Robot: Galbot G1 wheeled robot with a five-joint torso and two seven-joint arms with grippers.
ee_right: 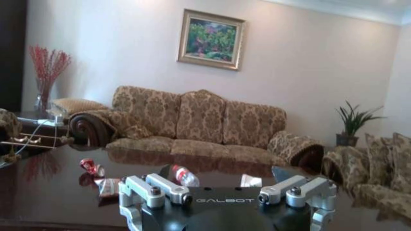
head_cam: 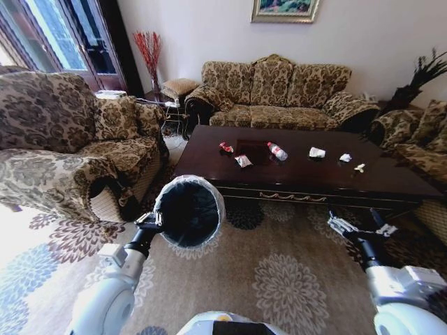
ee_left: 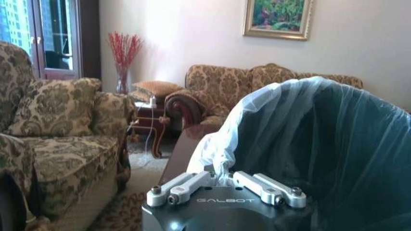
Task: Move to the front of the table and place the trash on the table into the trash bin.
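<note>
The dark glossy table (head_cam: 391, 183) stands ahead with the trash spread across it: a crushed red can (head_cam: 225, 147), a red-and-white wrapper (head_cam: 243, 161), a clear bottle (head_cam: 277, 151), two white paper wads (head_cam: 317, 152) (head_cam: 345, 158) and a yellowish scrap (head_cam: 360, 167). My left gripper (head_cam: 151, 223) is shut on the bag-lined rim of the trash bin (head_cam: 188, 209), holding it off the floor before the table's left front corner. In the left wrist view the fingers (ee_left: 186, 186) pinch the bag at the bin (ee_left: 321, 144). My right gripper (head_cam: 360, 223) hangs open before the table's right front, holding nothing; its wrist view looks over the bottle (ee_right: 183, 175).
Patterned sofas ring the table: one at the left (head_cam: 63, 153), one behind (head_cam: 279, 94), one at the right (head_cam: 419, 136). A small side table (head_cam: 171, 105) sits at the back left. Patterned carpet (head_cam: 279, 279) lies between me and the table.
</note>
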